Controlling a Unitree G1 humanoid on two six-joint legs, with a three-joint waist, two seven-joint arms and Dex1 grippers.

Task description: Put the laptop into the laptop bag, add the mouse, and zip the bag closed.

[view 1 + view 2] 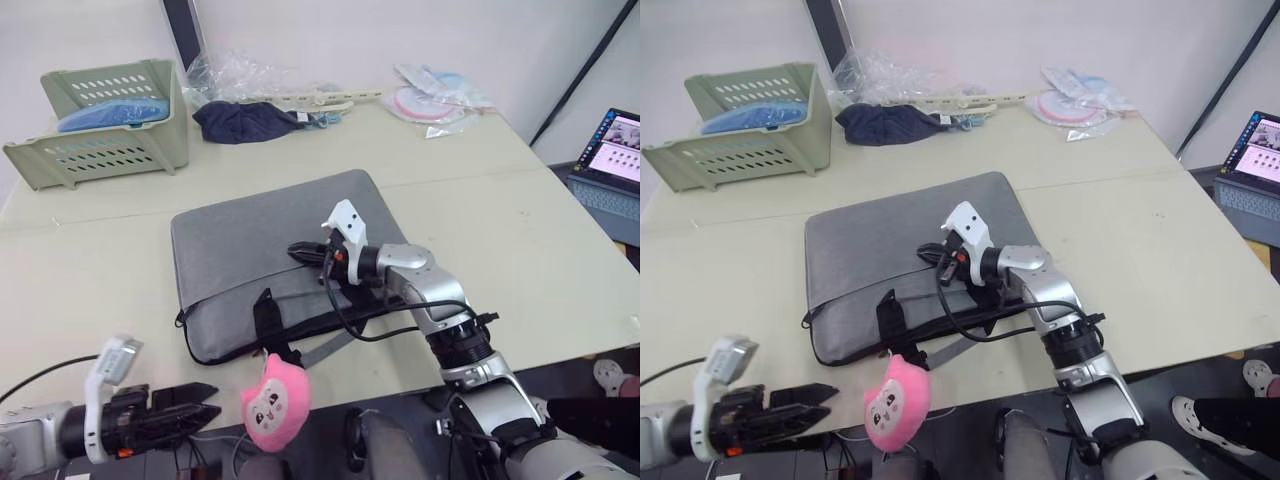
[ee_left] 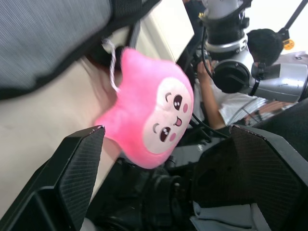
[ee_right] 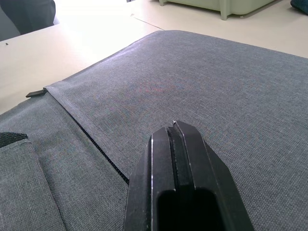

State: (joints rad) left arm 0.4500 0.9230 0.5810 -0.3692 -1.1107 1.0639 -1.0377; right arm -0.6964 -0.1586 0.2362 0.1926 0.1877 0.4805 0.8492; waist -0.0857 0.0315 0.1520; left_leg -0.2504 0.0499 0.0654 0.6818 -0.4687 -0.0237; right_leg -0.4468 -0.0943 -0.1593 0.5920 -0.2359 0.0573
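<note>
Laptop bag [image 1: 270,260] lies flat mid-frame on worktop [image 1: 520,230]. Right claw [image 1: 303,252] over bag's middle, fingers together. Left claw [image 1: 205,408] at lower left, tips near pink plush toy [image 1: 274,396] hanging off bag's front edge. Green basket [image 1: 100,125] upper left.

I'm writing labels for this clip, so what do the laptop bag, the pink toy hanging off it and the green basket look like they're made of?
The laptop bag looks like woven grey fabric, matte, with a fine visible weave and a dark zipper line. The pink toy seems soft plush, fuzzy at its edges, with a printed or stitched face. The green basket looks like moulded plastic, smooth, with slotted walls.
</note>
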